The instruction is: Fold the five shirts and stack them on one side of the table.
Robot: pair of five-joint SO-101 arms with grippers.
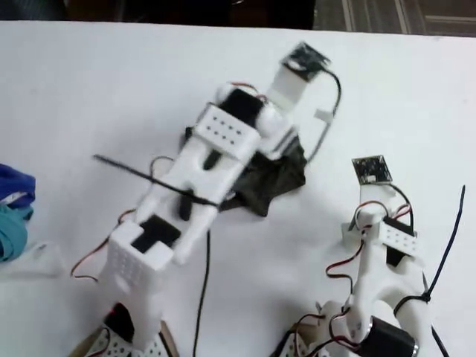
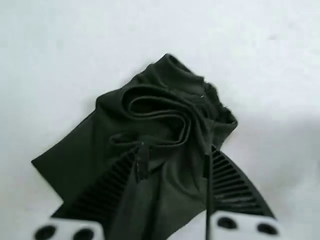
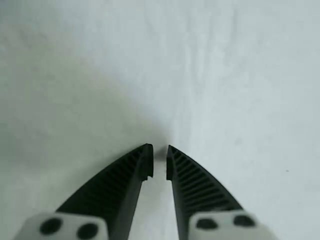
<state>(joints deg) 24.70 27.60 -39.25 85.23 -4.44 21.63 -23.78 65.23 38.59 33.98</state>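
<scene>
A black shirt (image 1: 277,178) lies crumpled near the middle of the white table (image 1: 104,89). The left arm (image 1: 216,149) stretches over it from the near edge. In the left wrist view the left gripper (image 2: 172,156) is open above the black shirt (image 2: 150,107), with nothing held between its black fingers (image 2: 227,185). The right arm (image 1: 387,238) stands to the right of the shirt, apart from it. The right gripper (image 3: 160,152) points down at bare table with its fingers nearly touching and nothing between them.
At the left edge of the table lie a dark blue garment (image 1: 13,190) and a teal one (image 1: 10,232), bunched together, with a pale cloth (image 1: 37,259) just in front of them. Cables hang from both arms.
</scene>
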